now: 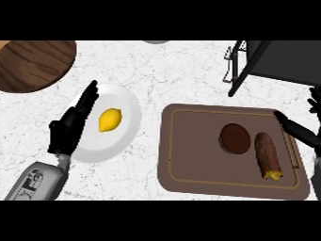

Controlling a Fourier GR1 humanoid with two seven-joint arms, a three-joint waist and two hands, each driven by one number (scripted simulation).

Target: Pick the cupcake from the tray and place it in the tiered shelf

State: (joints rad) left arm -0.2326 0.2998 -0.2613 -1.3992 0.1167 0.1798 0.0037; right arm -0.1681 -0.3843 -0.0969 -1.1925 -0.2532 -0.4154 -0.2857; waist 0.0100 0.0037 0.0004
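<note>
Leftmost, a round dark wooden board (31, 65) is lying on the white marble counter (183, 75). Next, the left hand (71, 126) is resting with straight fingers over a white round plate (124, 136) holding a yellow lemon (109, 119). Further right, a brown rectangular tray (190, 155) is carrying the round dark-brown cupcake (234, 139), seen from above, beside an elongated brown food item (268, 156). Rightmost, the right hand (320, 126) is hovering open-fingered below the black tiered shelf (288, 59).

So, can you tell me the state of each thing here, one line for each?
Cupcake: on the tray, not held.
Sweet potato: lying on the tray, beside the cupcake.
Lemon: on the plate.
Shelf: nothing visible on it.
Left robot hand: open, over the plate's edge.
Right robot hand: open, holds nothing.
</note>
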